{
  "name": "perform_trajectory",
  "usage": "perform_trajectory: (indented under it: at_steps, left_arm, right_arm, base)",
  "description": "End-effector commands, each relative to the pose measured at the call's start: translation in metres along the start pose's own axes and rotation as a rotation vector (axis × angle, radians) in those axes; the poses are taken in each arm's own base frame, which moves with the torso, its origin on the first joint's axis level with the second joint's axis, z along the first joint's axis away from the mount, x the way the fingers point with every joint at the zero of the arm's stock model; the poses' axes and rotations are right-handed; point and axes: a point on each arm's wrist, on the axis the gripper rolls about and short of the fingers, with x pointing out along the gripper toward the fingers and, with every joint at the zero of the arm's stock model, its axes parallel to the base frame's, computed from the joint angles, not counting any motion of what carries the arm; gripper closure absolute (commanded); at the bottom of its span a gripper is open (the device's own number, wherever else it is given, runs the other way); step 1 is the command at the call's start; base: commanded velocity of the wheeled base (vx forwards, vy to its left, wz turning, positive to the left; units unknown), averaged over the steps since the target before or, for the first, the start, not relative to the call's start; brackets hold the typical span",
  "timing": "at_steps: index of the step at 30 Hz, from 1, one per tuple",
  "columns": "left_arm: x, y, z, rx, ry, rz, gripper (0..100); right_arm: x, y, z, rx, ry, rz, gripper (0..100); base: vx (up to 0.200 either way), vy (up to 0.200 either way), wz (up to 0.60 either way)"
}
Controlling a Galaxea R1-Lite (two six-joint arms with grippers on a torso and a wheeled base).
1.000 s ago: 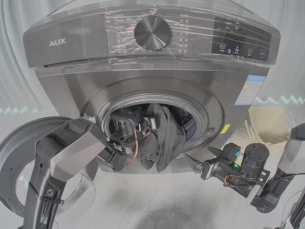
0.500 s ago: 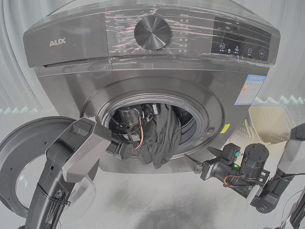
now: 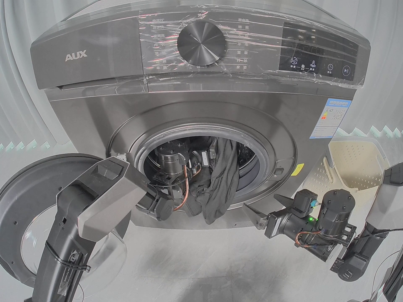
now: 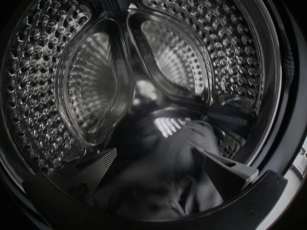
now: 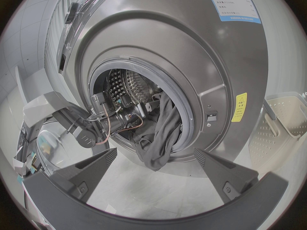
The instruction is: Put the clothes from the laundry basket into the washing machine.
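Nearest, the right hand (image 3: 262, 204) hangs low in front of the washing machine (image 3: 105, 118), just right of its opening, with fingers spread wide and holding nothing. The open door (image 3: 25, 198) stands out on the left. At the mouth, a dark grey garment (image 3: 221, 181) lies with its long axis running up and down. Its upper part sits inside the drum (image 4: 38, 80), the rest drapes over the lower rim, and its loose end points at the floor. Deeper in, the left hand (image 4: 154, 151) is inside the drum with fingers wide apart; the cloth lies bunched between them and folds over one fingertip, not pinched. The cream laundry basket (image 3: 357, 164) stands just beside the machine on the right. Compared with a second ago, the left arm reaches further in and the garment has narrowed and drawn inward, with less hanging out; the right hand has not moved.
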Motion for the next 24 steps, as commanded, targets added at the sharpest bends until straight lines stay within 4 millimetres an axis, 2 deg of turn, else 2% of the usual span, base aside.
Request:
perform_trajectory:
  at_steps: [1, 3, 6, 13, 18, 19, 24]
  left_arm:
    - [-0.037, -0.004, 0.018, 0.031, 0.150, -0.036, 0]
    - [-0.050, -0.006, 0.016, 0.041, 0.219, -0.065, 0]
    - [-0.058, -0.006, 0.018, 0.044, 0.245, -0.087, 0]
    - [-0.064, -0.016, 0.014, 0.042, 0.272, -0.154, 0]
    - [-0.066, -0.024, -0.005, 0.054, 0.311, -0.170, 0]
    - [-0.064, -0.022, -0.016, 0.074, 0.323, -0.168, 0]
    - [-0.053, -0.008, -0.040, 0.089, 0.343, -0.134, 0]
  right_arm:
    - [0.001, 0.000, 0.000, 0.001, -0.001, 0.001, 0]
    - [0.001, 0.001, 0.000, 0.001, -0.003, 0.003, 0]
    - [0.001, 0.000, 0.001, 0.001, -0.004, 0.001, 0]
    - [0.001, 0.001, 0.000, 0.001, -0.004, 0.003, 0]
    - [0.001, 0.002, 0.000, 0.001, -0.003, 0.006, 0]
    - [0.001, 0.004, 0.000, -0.001, -0.002, 0.012, 0]
    - [0.001, 0.005, 0.000, 0.001, -0.003, 0.015, 0]
  base:
    - [0.000, 0.000, 0.00]
    - [0.000, 0.000, 0.00]
    - [0.000, 0.000, 0.00]
    - [0.000, 0.000, 0.00]
    - [0.000, 0.000, 0.00]
    - [0.000, 0.000, 0.00]
    - [0.000, 0.000, 0.00]
